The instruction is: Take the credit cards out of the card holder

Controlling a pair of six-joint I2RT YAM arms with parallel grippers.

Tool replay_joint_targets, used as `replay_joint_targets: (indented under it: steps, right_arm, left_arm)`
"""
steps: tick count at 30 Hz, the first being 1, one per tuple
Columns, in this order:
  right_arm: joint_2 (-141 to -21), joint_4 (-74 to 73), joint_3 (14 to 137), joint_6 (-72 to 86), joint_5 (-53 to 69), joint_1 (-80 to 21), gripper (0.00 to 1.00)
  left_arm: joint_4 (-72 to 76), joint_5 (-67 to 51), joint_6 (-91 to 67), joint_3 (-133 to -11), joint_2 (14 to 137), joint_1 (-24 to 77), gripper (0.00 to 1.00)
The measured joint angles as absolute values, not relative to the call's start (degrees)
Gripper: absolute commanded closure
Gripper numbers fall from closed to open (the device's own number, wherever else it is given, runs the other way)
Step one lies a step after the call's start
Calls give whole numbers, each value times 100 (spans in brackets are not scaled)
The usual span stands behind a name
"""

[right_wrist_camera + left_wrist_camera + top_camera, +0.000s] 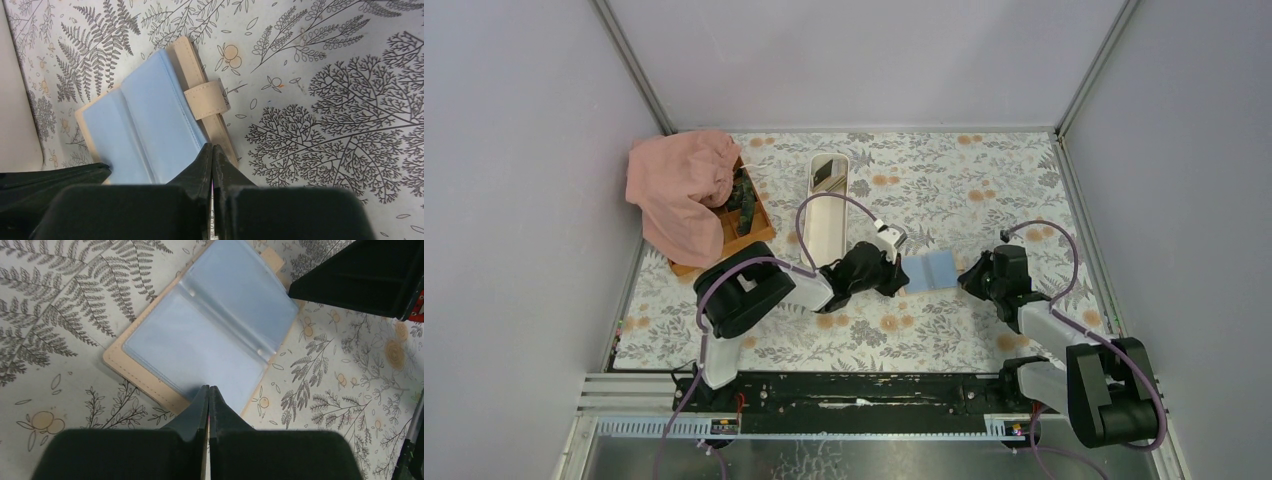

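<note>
Both arms are in close; left gripper (208,392) has its fingers pressed together, tips right on the near edge of the holder (215,325); right gripper (212,152) same deal, fingers together at the opposite edge, just beside the strap (206,99); nothing shows between either pair, so it looks more like pinning than pinching. Holder lies open and flat on the table (984,190) between them, blue side up; the sleeves (185,340) look empty to me. They're thin, floppy, slick plastic, so I'd hold the stiffer tan cover down and pull any card by its exposed edge. Further back, the tray (824,235) has a dark card (829,172) at its far end; box (756,228) and cloth (679,185) sit far left.
</note>
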State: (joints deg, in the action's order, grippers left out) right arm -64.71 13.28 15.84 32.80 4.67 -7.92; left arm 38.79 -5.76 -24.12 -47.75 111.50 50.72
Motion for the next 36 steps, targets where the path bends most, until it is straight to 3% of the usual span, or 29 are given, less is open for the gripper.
replay_joint_targets:
  steps: [29,32,36]
  right_arm:
    - [-7485,2672,1588,3747,2145,-838,100]
    - [-7358,2670,1601,3835,2263,-873,99]
    - [-6801,2421,1684,3830,2252,-888,78]
  left_arm:
    - [4073,-589,-2543,-4768,11321,5098,99]
    - [4047,-491,-2547,-4657,11212,5103,85]
    - [3872,-266,-2571,-4300,10772,5103,69]
